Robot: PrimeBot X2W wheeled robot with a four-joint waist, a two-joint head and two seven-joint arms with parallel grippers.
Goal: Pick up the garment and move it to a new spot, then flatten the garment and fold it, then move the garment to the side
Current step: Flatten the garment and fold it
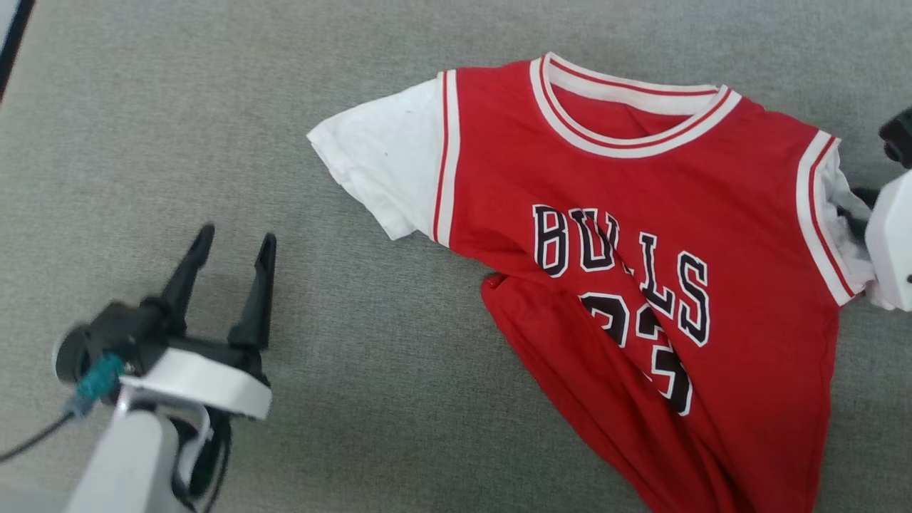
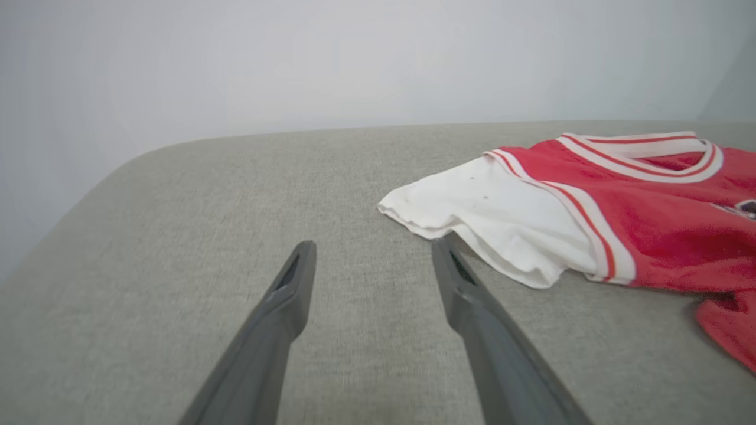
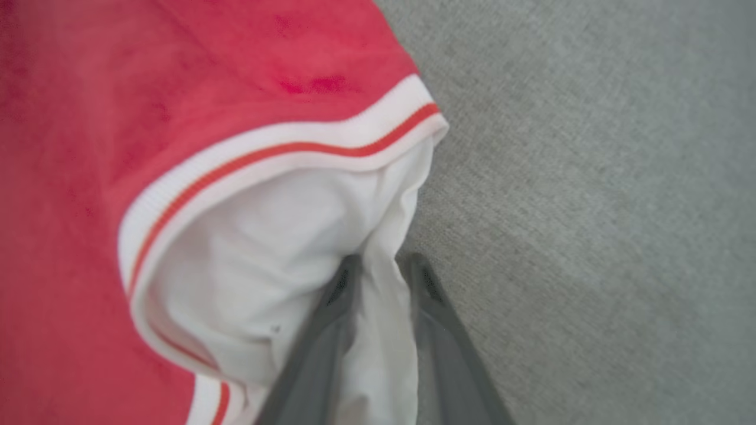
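Note:
The garment [image 1: 641, 178], a red jersey with white sleeves and a "BULLS" print, lies face up on the grey fabric surface [image 1: 178, 107], its lower half bunched and creased. My right gripper [image 3: 384, 262] is at the garment's right side, its two fingers closing around a bunched fold of the white sleeve [image 3: 266, 236]. My left gripper [image 1: 236, 239] stands open over bare surface, well to the left of the other white sleeve [image 1: 377, 149]. In the left wrist view, the left gripper [image 2: 373, 248] has nothing between its fingers, and the sleeve [image 2: 490, 218] lies just past the right fingertip.
The grey surface curves away at its far left corner [image 2: 147, 153], with a pale wall [image 2: 354, 59] behind. A dark edge [image 1: 14, 43] shows at the top left. Bare surface lies left of the garment and in front of it.

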